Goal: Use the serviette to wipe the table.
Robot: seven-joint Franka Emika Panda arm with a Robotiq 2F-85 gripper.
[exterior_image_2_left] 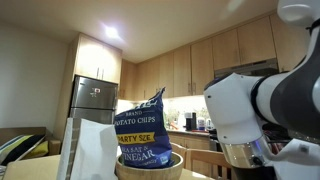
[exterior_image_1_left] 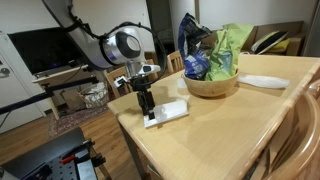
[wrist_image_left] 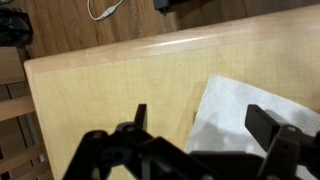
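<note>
At the near left corner of the table [exterior_image_1_left: 225,135], gripper [exterior_image_1_left: 148,106] spread wide, gripping nothing, over the serviette [exterior_image_1_left: 172,110], wooden bowl [exterior_image_1_left: 212,87] farther right.

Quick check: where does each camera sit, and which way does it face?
In an exterior view: raised, off a corner of the table, looking across it; arm and gripper at the serviette.
In an exterior view: low at tabletop height, facing the kitchen past the chip bag in the bowl; arm close up.
Wrist view: looks down on table corner and serviette; open fingers at bottom.
Both exterior views share bowl and chip bag.
</note>
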